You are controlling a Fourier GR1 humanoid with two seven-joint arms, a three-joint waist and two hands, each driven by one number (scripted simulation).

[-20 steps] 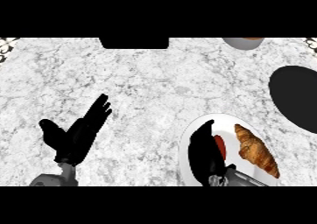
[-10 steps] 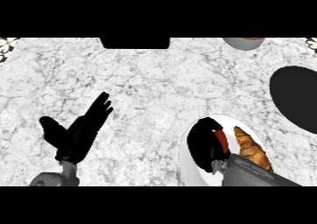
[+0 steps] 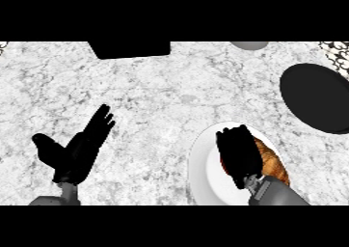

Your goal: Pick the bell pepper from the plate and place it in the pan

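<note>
Plate (image 3: 206, 166): one, white, at your near right, its near rim running out of the view's lower edge.
Right hand (image 3: 238, 153): you see it lying over the plate, fingers pointing away from you; whether they curl on anything you cannot tell.
Bell pepper: hidden beneath the right hand, at the plate; you cannot tell which way its long axis runs.
Croissant (image 3: 271, 163): one, on the plate's right side, touching the right hand, long axis running near to far.
Left hand (image 3: 77, 147): open, fingers straight, resting at your near left, holding nothing.
Counter (image 3: 170, 91): bare marble between the hands and beyond.
Pan (image 3: 318, 96): one, black, far right, well apart from the plate.
</note>
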